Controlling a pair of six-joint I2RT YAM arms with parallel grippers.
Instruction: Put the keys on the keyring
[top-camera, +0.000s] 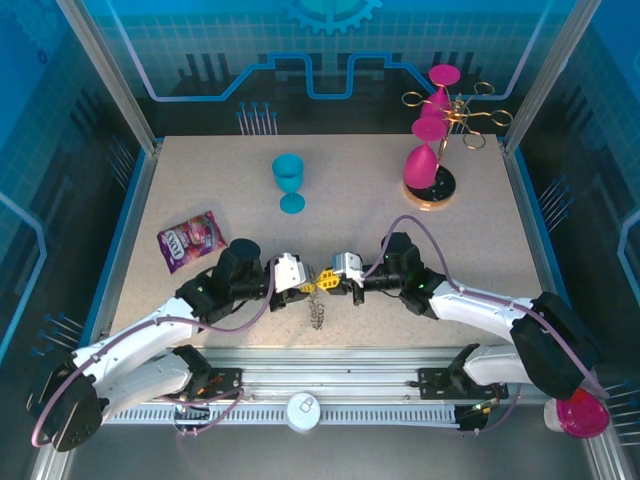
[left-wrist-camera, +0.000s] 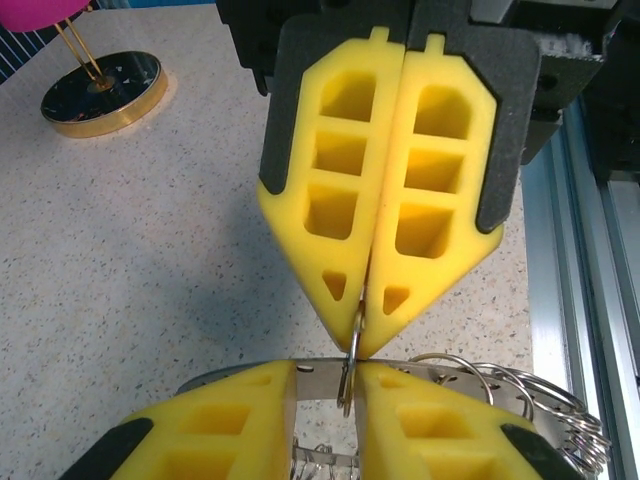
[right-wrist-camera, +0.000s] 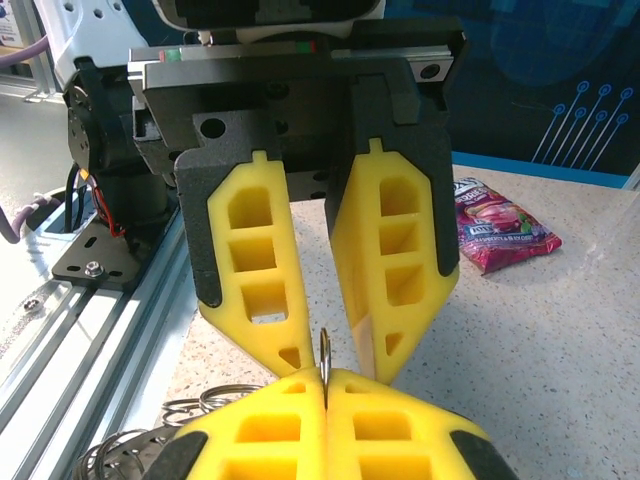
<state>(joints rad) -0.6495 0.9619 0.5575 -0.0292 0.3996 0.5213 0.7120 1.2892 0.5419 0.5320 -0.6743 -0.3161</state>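
My two grippers meet tip to tip at the table's near middle. The right gripper (top-camera: 334, 277) (right-wrist-camera: 325, 378) is shut on a small metal ring (right-wrist-camera: 324, 350), which I see edge-on. In the left wrist view that ring (left-wrist-camera: 351, 370) hangs from the right gripper (left-wrist-camera: 359, 345) into the gap of my left gripper (left-wrist-camera: 325, 372). The left gripper (top-camera: 307, 279) is open, with its fingers either side of the ring. The keyring (left-wrist-camera: 320, 378) (top-camera: 318, 308), a grey band with several split rings (left-wrist-camera: 510, 392), dangles below the grippers. The keys are hidden.
A blue goblet (top-camera: 289, 181) stands mid-table and a purple candy bag (top-camera: 191, 240) lies at the left. The gold rack (top-camera: 437, 187) with pink goblets is at the back right. Another pink goblet (top-camera: 583, 416) lies beyond the near rail (top-camera: 330, 385).
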